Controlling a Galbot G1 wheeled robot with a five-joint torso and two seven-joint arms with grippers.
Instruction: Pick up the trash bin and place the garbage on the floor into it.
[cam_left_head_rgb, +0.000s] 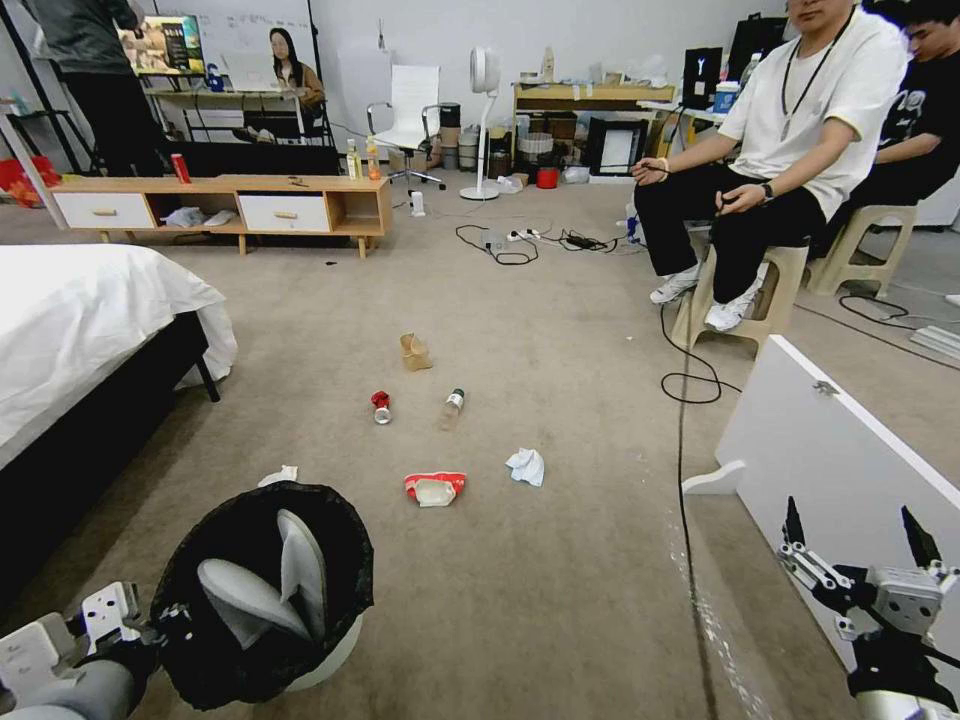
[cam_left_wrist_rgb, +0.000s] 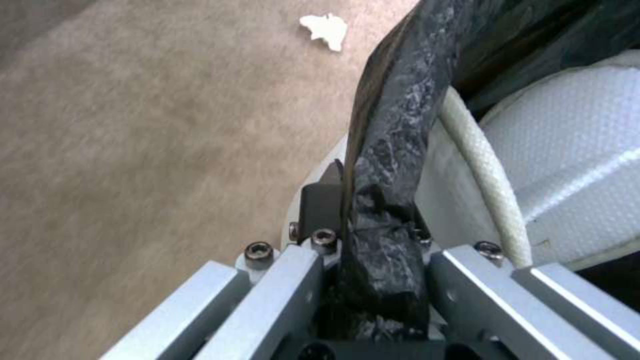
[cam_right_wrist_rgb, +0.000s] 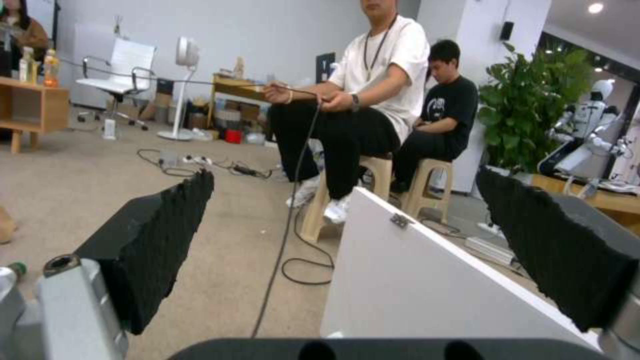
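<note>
The trash bin (cam_left_head_rgb: 262, 590) sits low on my left; it is white, lined with a black bag, with grey flaps inside. My left gripper (cam_left_head_rgb: 160, 622) is shut on its bag-covered rim (cam_left_wrist_rgb: 393, 150), one finger (cam_left_wrist_rgb: 319, 205) pressed against the outside. Garbage lies on the floor (cam_left_head_rgb: 560, 600) ahead: a tan paper bag (cam_left_head_rgb: 414, 352), a red can (cam_left_head_rgb: 381, 405), a clear bottle with a green cap (cam_left_head_rgb: 452, 408), a red-and-white wrapper (cam_left_head_rgb: 434, 487), a white tissue (cam_left_head_rgb: 526, 466), and another tissue (cam_left_head_rgb: 279, 476) (cam_left_wrist_rgb: 325, 30) just beyond the bin. My right gripper (cam_left_head_rgb: 855, 530) (cam_right_wrist_rgb: 345, 180) hangs open and empty at lower right.
A bed (cam_left_head_rgb: 80, 310) borders the left side. A white board (cam_left_head_rgb: 850, 470) leans on the floor at right, under my right gripper. A black cable (cam_left_head_rgb: 690, 400) runs along the carpet to a person seated on a stool (cam_left_head_rgb: 740, 300). A low wooden cabinet (cam_left_head_rgb: 220, 205) stands far left.
</note>
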